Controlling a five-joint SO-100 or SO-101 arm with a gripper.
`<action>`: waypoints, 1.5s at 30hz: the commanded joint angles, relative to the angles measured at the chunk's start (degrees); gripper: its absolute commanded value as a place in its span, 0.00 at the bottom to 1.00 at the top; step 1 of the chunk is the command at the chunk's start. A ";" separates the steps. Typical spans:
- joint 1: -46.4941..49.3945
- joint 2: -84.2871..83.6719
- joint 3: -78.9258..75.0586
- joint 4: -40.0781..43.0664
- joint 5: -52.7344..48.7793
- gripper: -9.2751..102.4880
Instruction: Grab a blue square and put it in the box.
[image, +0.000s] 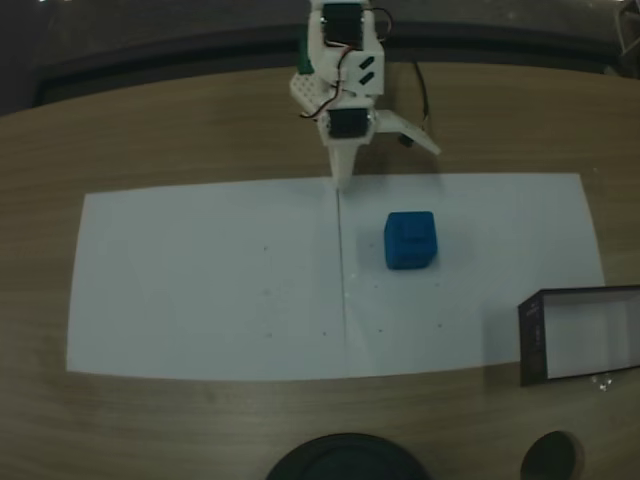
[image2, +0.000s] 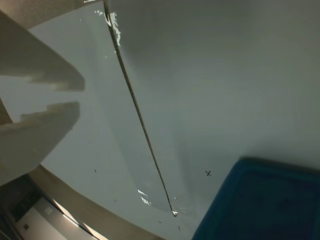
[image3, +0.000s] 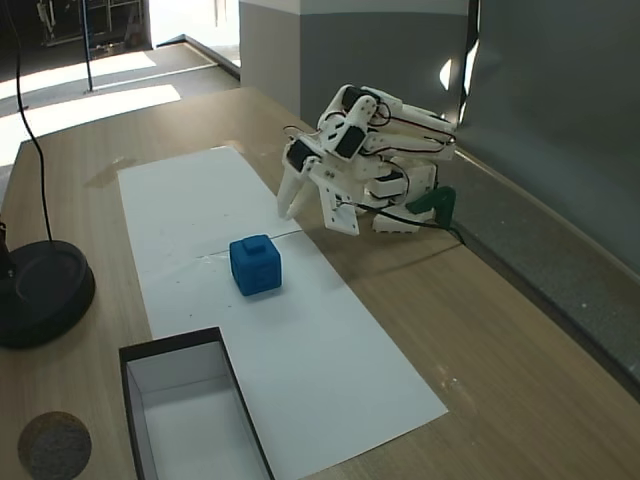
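The blue square (image: 410, 240) is a bright-blue cube resting on white paper; it also shows in the other fixed view (image3: 255, 264) and fills the wrist view's lower right corner (image2: 265, 205). My white gripper (image: 342, 180) hangs at the paper's far edge, on a folded arm, up and to the left of the cube and apart from it. In the side fixed view the gripper (image3: 288, 210) points down, with the cube nearer the camera. Its fingertips (image2: 75, 107) nearly meet, holding nothing. The box (image: 530, 340), black-walled with a pale floor (image3: 170, 348), stands empty at the paper's corner.
White paper (image: 200, 280) covers the middle of the wooden table, with a thin seam (image: 342, 270) running down it. A large round black base (image3: 40, 290) and a small round disc (image3: 55, 445) sit at the table's near edge. The arm's base and cables (image3: 400, 190) lie behind.
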 joint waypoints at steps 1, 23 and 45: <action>0.18 1.58 -2.99 0.88 0.00 0.08; 0.18 1.58 -2.99 0.88 0.09 0.08; 0.00 1.58 -2.72 -3.16 0.26 0.09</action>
